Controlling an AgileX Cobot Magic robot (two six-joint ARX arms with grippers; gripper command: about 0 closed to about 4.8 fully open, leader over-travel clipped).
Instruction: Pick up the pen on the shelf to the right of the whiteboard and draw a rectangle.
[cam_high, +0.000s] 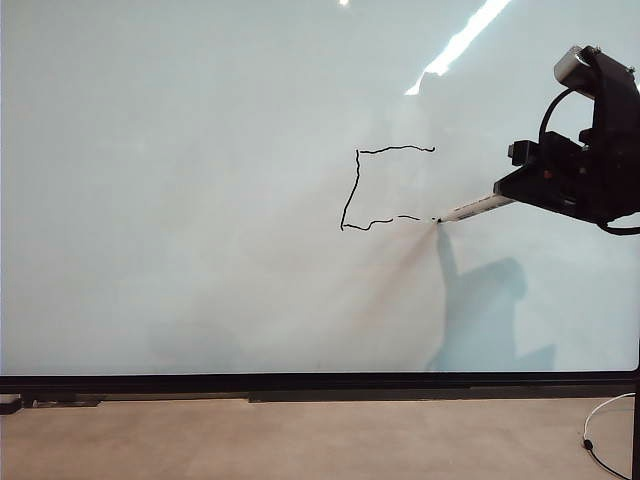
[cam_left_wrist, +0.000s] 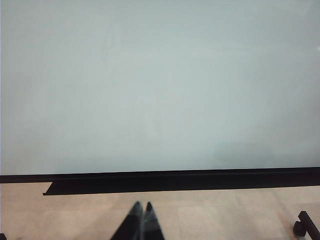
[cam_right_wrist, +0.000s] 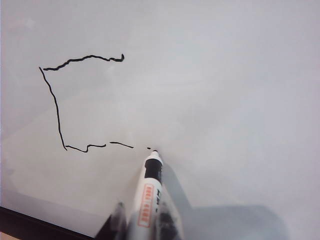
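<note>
The whiteboard (cam_high: 200, 200) fills the exterior view. On it is the rectangle (cam_high: 357, 190), a thin black outline with a top side, a left side and a broken bottom side; no right side is drawn. My right gripper (cam_high: 515, 192) reaches in from the right, shut on the pen (cam_high: 478, 208). The pen's dark tip touches the board at the right end of the bottom line. In the right wrist view the pen (cam_right_wrist: 149, 192) sits between the fingers of the right gripper (cam_right_wrist: 145, 217), tip by a small dot. My left gripper (cam_left_wrist: 142, 206) is shut and empty, low before the board.
The board's black lower frame (cam_high: 300, 382) runs above a beige floor strip (cam_high: 300, 440). A white cable (cam_high: 605, 430) lies at the lower right. A black tray ledge (cam_left_wrist: 150, 186) shows under the board in the left wrist view.
</note>
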